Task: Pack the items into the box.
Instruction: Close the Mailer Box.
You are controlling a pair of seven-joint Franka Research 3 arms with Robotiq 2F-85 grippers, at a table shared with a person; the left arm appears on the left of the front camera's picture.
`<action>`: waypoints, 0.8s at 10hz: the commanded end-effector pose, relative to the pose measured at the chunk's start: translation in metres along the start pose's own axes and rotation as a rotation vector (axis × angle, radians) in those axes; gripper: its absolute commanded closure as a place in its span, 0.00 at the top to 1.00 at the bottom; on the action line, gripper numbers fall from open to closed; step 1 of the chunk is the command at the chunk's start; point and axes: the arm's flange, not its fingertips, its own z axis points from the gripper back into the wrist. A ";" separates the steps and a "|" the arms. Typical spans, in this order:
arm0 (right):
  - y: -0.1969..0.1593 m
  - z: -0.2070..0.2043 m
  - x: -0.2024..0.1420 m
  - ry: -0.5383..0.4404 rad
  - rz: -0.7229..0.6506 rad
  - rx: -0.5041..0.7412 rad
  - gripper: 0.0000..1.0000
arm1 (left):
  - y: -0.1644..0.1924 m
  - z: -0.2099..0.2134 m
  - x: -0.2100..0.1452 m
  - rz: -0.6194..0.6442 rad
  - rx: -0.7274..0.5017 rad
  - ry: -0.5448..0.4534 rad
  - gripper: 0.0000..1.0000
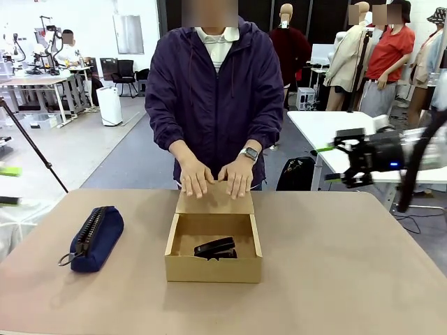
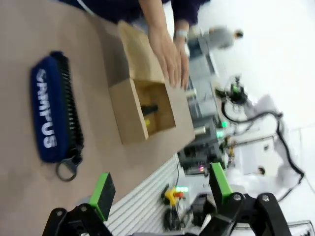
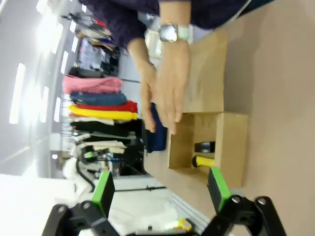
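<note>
The box [image 1: 213, 269] is tan cardboard; the stapler [image 1: 215, 247] black; the knife [image 3: 203, 161] yellow with a black tip; the pencil case [image 1: 98, 237] navy with white lettering; the table [image 1: 349, 265] dull brown; the person's jacket [image 1: 209, 98] plain dark purple.

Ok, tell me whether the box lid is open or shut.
Open. The flap lies folded back behind the box, the person's hands resting on it, and the stapler shows inside.
</note>
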 end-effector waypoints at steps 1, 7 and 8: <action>-0.015 -0.042 0.041 0.101 -0.026 -0.126 1.00 | 0.016 -0.030 0.030 0.005 -0.019 0.168 1.00; -0.027 -0.060 0.030 0.107 -0.017 -0.086 1.00 | 0.013 -0.068 0.025 0.012 -0.028 0.182 1.00; -0.035 -0.070 0.040 0.130 -0.016 -0.101 1.00 | 0.019 -0.077 0.029 0.003 -0.041 0.177 1.00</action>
